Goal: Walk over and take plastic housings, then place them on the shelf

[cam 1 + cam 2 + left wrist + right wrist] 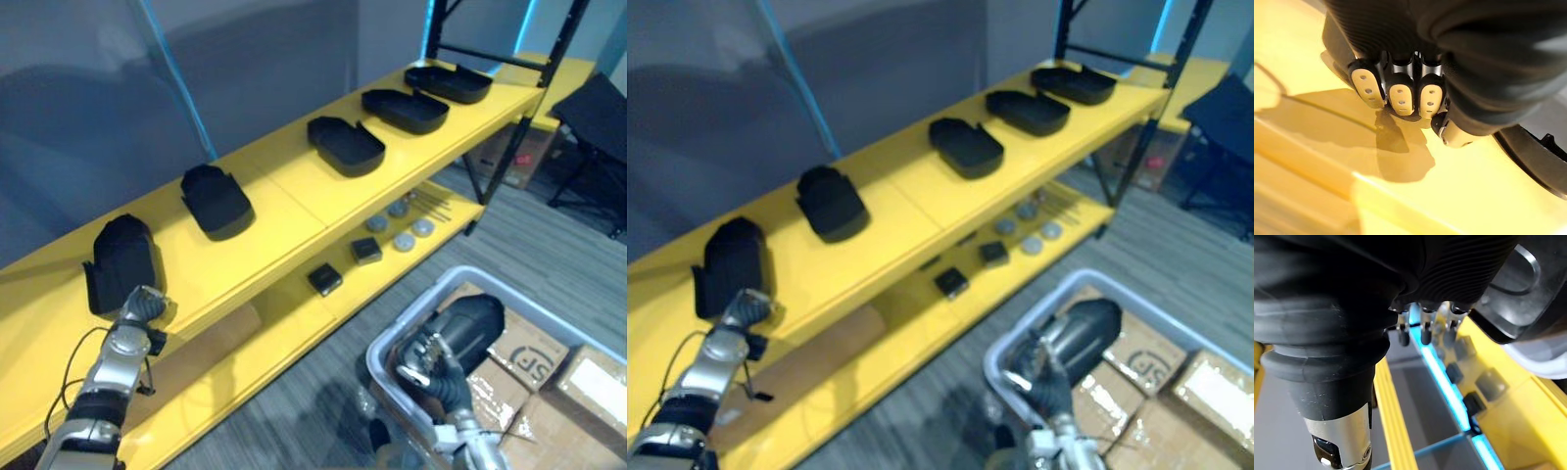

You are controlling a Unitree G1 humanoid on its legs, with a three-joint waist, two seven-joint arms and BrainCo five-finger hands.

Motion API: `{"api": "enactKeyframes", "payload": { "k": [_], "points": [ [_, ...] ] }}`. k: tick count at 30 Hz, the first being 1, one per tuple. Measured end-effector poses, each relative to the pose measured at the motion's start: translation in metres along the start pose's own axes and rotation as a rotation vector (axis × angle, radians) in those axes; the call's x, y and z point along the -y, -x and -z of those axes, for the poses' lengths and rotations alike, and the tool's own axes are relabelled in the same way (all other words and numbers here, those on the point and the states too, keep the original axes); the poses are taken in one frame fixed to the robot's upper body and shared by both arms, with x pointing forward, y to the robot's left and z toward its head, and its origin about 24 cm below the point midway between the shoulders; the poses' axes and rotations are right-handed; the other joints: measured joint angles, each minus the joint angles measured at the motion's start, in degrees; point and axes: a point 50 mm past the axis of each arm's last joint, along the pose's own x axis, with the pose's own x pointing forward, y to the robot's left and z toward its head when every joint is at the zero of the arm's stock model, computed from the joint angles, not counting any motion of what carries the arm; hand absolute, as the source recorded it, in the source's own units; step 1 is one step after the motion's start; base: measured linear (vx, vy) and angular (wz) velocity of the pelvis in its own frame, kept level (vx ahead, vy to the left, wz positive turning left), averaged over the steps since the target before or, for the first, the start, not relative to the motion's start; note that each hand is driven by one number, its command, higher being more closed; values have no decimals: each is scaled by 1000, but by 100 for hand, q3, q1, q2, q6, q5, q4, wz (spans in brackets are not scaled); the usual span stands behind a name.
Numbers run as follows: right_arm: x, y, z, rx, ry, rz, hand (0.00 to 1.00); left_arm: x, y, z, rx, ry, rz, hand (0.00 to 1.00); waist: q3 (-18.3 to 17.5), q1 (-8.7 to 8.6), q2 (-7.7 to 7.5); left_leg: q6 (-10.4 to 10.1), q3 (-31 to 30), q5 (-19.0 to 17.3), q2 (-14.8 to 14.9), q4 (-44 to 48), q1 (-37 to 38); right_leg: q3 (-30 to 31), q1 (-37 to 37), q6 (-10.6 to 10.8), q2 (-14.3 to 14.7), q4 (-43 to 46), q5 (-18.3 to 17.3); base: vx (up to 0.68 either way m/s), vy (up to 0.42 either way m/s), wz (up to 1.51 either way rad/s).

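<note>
Before the robot stands a long yellow shelf (284,196). On its upper board five black plastic housings (345,145) lie in a row, well apart from each other, from the near left end to the far right end.

The left robot hand (142,306) is at the front edge of this board, just beside the leftmost housing (122,259). Its fingers (1400,98) are curled into the palm and there is nothing inside them. In the left wrist view the hand is above bare yellow board and the housing lies a little to the side of it. I cannot tell if they touch.

The right robot hand (426,354) is low, above a pale grey bin (458,274) on the floor. Its fingers are open at the lower end of one more housing (470,323), which points up and away from the hand (a rounded black shell, like the others). In the bin are cardboard boxes (578,377).

On the lower board (294,323) of the shelf lie two small black blocks (324,279) and, near them, some grey round discs (402,240).
</note>
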Motion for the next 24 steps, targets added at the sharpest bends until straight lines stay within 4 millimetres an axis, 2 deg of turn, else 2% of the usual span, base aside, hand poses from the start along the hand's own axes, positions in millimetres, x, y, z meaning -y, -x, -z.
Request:
{"api": "enactKeyframes", "payload": {
  "k": [7, 10, 12, 14, 15, 18, 19, 20, 21, 24],
  "points": [
    [0, 0, 0, 2, -2, -1, 0, -3, -1, -5, 29, 45, -53, 100, 1, 10, -2, 1, -12, -1, -1, -2, -3, -2, -2, 2, -4, -1, -1, 0, 0, 0],
    [-3, -1, -1, 9, -12, -3, 0, -5, 5, -20, 115, 112, -105, 100, 25, 37, -35, 4, -111, 1, -2, -3, -25, -89, 22, 0, -21, -1, -17, 3, -5, 14],
    [-6, -1, -2, 33, -19, 0, 0, 4, 26, -43, 259, 229, -133, 100, 19, 178, -48, 23, -184, -8, -4, 14, -98, -172, 37, -39, -35, -1, -71, 5, 2, 21],
    [-8, -3, -4, 44, -26, 10, 0, 14, 43, -54, 329, 325, -142, 100, 18, 252, -50, 36, -330, -7, -15, 12, -118, -320, 66, -1, -57, 0, -76, 48, 4, 35],
    [-9, -3, -4, 55, -34, 39, 0, 22, 60, -59, 372, 405, -149, 100, 17, 378, -50, 37, -453, 6, -29, 14, -131, -445, 121, 10, -61, 1, -99, 67, 12, 46],
    [-6, -6, -7, 69, -49, 131, 0, 22, 93, -51, 396, 521, -209, 100, 13, 627, -46, 39, -652, 16, -27, 14, -156, -696, 221, -2, -54, 3, -155, 57, -11, 41],
    [-4, -7, -7, 74, -50, 159, 0, 20, 98, -49, 398, 539, -224, 100, 13, 670, -45, 40, -719, 21, -32, 15, -168, -752, 245, 2, -57, 3, -166, 37, -18, 51],
    [2, -8, -9, 82, -38, 210, 0, 16, 106, -44, 395, 570, -270, 0, 1, 744, -49, 48, -819, 34, -41, 16, -197, -871, 279, 4, -76, 3, -183, 28, -8, 49],
    [8, -7, -10, 87, -26, 263, 0, 11, 112, -36, 381, 593, -316, 0, -4, 845, -42, 59, -937, 47, -60, 15, -203, -988, 336, 16, -97, 5, -205, 18, -2, 55],
    [22, -4, -7, 82, -12, 365, 0, 5, 124, -17, 322, 636, -416, 0, -68, 998, -53, 76, -1093, 58, -97, 12, -195, -1156, 443, 52, -144, 0, -259, 5, 7, 34]
  ]
}}
